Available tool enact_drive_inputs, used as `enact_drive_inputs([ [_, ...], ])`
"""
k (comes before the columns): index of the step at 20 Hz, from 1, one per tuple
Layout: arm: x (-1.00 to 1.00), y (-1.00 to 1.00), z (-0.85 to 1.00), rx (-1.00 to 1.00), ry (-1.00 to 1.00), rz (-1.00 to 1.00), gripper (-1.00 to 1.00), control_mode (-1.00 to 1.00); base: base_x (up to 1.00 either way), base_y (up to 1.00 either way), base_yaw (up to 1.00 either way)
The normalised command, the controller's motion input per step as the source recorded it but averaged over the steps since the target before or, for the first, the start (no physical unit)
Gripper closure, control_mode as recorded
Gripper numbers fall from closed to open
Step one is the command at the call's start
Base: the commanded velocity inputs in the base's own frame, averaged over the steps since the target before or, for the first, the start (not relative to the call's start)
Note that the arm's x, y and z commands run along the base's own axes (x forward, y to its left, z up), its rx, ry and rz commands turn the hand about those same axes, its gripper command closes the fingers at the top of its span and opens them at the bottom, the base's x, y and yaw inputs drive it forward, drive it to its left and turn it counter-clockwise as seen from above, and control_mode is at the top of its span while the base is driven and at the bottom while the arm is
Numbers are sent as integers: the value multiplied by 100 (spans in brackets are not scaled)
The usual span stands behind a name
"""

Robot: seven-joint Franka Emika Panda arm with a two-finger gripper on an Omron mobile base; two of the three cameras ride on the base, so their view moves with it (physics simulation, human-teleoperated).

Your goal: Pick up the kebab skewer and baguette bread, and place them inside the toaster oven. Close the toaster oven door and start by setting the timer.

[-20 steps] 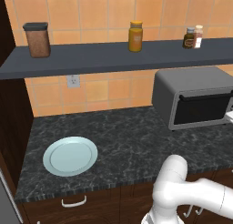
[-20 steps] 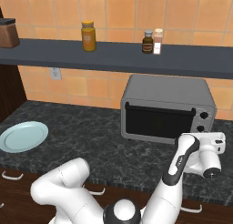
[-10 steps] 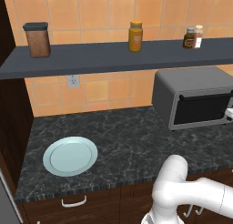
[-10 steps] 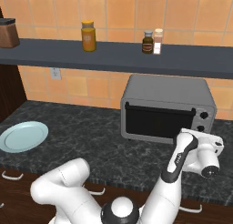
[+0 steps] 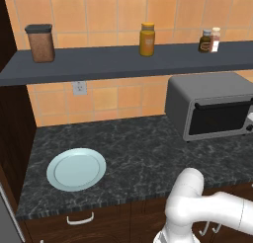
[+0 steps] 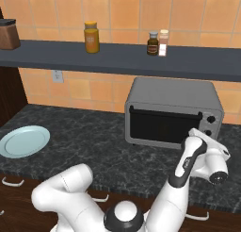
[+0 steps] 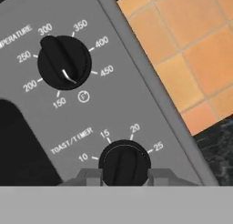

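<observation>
Wrist turned, fingers [image 7: 124, 177] clamping timer knob [image 7: 124, 163]

The arm reaches right, jaws clamped on a knob [image 7: 124, 163].

The toaster oven [image 5: 212, 108] is cut by the right edge in the left base view. In the hand view the timer knob [image 7: 124, 163] is cut below, and in the base views the shelf jar labels are too small to read.

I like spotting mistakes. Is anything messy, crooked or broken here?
Nothing stands out. The toaster oven sits square with its door shut, the plate lies flat, and the gripper is closed on the timer knob.
</observation>
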Motion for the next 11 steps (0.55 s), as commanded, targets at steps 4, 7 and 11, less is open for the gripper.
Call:
enact_drive_inputs([
  [4, 0, 0, 36, 32, 0, -4, 100, -100, 0, 0, 0],
  [7, 0, 0, 39, 30, 0, -4, 100, -100, 0, 0, 0],
  [11, 0, -5, 38, 28, 0, -4, 100, -100, 0, 0, 0],
])
